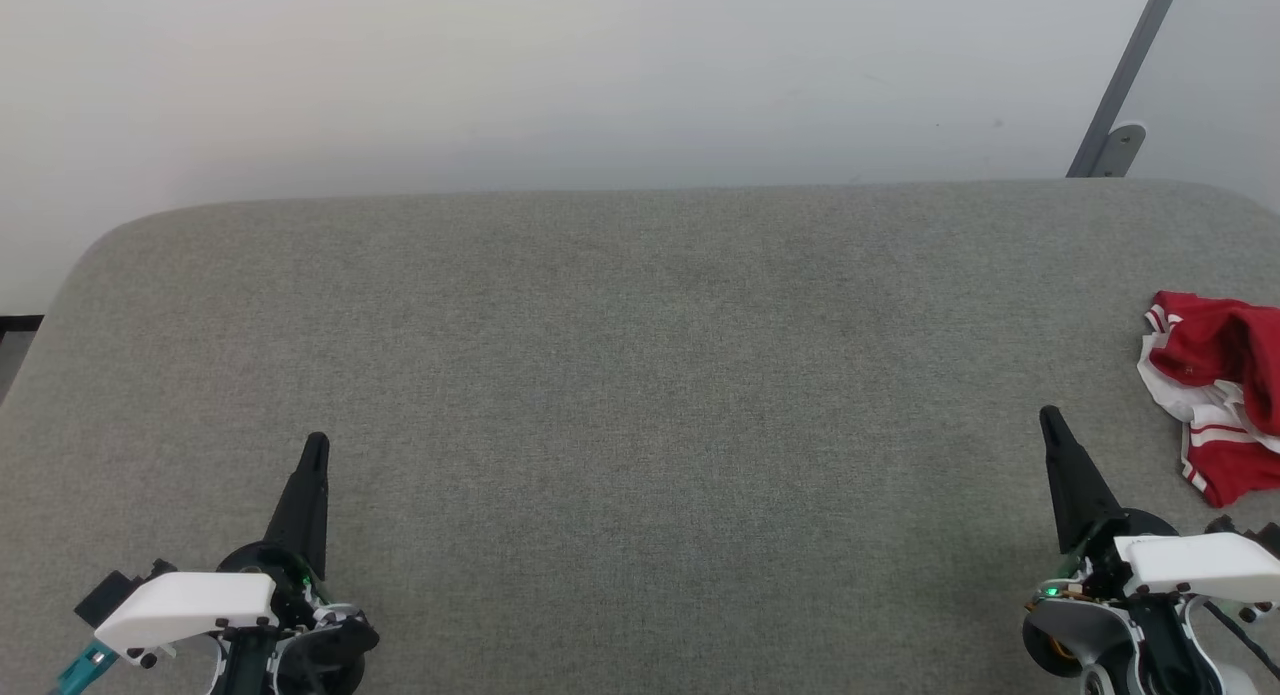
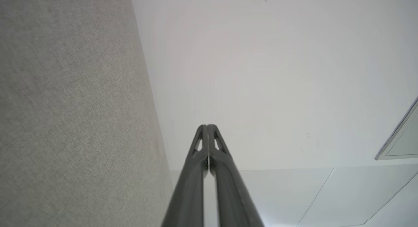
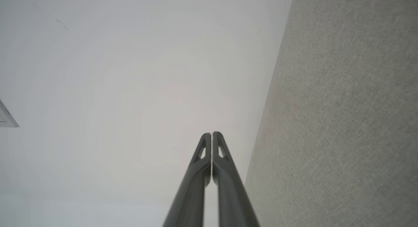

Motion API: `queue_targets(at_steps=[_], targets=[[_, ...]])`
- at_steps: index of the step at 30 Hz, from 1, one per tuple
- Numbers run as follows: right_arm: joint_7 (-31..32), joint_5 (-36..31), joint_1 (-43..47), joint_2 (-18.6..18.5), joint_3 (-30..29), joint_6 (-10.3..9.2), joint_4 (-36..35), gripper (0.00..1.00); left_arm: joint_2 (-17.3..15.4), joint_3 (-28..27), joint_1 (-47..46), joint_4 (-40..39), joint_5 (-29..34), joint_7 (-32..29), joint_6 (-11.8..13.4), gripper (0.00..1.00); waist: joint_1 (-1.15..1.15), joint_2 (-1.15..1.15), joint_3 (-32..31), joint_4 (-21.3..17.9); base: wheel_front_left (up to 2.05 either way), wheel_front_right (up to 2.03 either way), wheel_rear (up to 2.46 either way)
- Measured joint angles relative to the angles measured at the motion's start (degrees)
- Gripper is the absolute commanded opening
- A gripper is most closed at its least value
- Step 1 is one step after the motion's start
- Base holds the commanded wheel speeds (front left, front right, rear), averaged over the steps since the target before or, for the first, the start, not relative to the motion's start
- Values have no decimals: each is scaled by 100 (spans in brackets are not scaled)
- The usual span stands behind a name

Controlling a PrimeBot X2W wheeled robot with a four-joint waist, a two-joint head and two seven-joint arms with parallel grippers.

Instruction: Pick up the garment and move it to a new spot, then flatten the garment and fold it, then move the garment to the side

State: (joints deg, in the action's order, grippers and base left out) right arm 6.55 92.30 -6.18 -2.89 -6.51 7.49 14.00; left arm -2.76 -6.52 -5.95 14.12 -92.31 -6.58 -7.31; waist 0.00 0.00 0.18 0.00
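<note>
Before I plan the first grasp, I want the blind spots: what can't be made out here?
garment, head view: cut off by the right edge; crumpled, so its own folds hide any print.
right end effector, head view: the arm behind it is cut off by the bottom edge.
metal strut, head view: upper end cut off by the top edge.

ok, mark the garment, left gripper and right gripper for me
garment (image 1: 1214, 390), head view, crumpled fabric near its middle.
left gripper (image 1: 316, 445), head view, tip of the shut fingers.
right gripper (image 1: 1050, 417), head view, tip of the shut fingers.
</note>
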Motion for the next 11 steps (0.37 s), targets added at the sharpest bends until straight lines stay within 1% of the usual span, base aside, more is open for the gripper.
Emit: queue_targets(at_steps=[11], targets=[[0,0,0,0,1,0,0,0,1,3,0,0,0,0,0,0,0,0,0,0,0,0,0]])
